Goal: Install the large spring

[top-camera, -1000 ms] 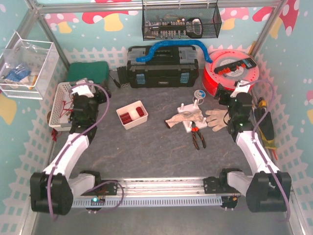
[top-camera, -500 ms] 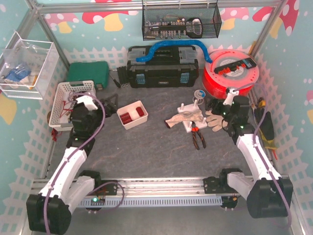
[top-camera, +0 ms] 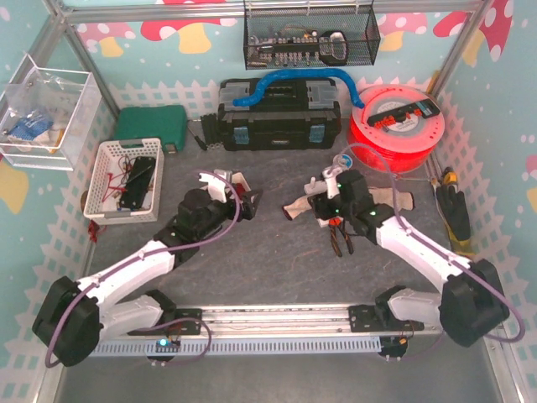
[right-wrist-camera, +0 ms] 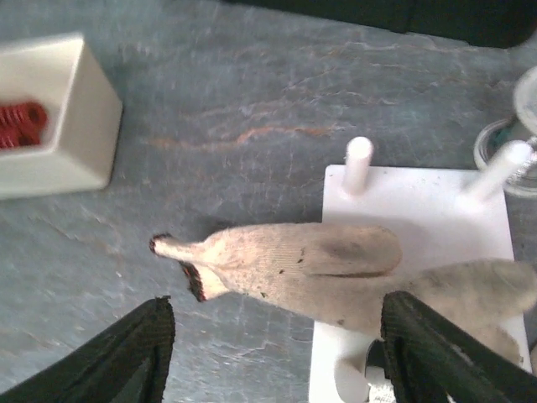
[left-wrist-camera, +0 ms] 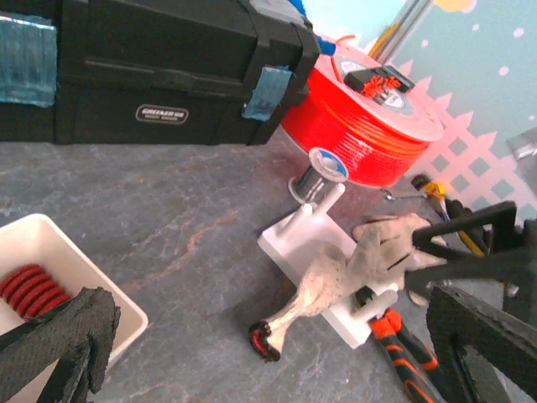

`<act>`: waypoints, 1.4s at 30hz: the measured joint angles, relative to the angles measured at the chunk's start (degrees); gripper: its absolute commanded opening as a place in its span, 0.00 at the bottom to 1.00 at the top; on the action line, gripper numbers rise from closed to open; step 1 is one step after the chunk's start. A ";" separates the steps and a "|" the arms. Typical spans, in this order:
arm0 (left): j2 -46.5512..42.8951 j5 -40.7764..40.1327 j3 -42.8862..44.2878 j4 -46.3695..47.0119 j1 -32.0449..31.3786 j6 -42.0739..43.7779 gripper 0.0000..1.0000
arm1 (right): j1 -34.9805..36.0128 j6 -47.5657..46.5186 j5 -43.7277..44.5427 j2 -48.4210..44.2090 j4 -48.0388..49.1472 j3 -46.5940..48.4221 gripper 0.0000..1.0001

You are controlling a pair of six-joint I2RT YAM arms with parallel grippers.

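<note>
Red springs [left-wrist-camera: 29, 285] lie in a small white box [left-wrist-camera: 63, 252]; the springs [right-wrist-camera: 21, 122] and box [right-wrist-camera: 50, 126] also show in the right wrist view. A white peg base [right-wrist-camera: 419, 210] with upright pegs stands mid-table, and a dirty work glove [right-wrist-camera: 310, 260] lies across it. My left gripper [top-camera: 252, 200] is open and empty just right of the box, which the left arm mostly hides from the top camera. My right gripper [top-camera: 321, 195] is open and empty, low over the glove [top-camera: 298, 208], the right finger over its near edge.
Orange-handled pliers [top-camera: 340, 239] lie just in front of the peg base. A small wire spool [left-wrist-camera: 323, 168] stands behind it. A black toolbox [top-camera: 277, 113] and red cable reel [top-camera: 394, 122] stand at the back, a white basket [top-camera: 126, 180] at the left, and a second glove [top-camera: 394, 197] to the right.
Both arms have swung in toward the table's middle. The left moved from the basket to the spring box; the right moved from the red reel to over the glove and peg base.
</note>
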 measured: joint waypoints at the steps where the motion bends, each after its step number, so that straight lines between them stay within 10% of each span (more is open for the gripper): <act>1: 0.26 -1.18 0.00 0.37 -0.70 0.33 0.99 | 1.75 -0.83 2.14 1.38 -0.79 0.74 0.58; 29: -4.22 -14.47 -14.71 14.29 -3.21 6.10 0.99 | 14.19 -11.67 26.88 25.62 -6.97 11.67 0.61; 42: -2.80 -14.21 -14.38 14.32 -3.21 6.10 0.99 | 14.19 -12.85 30.27 26.45 -5.42 11.76 0.00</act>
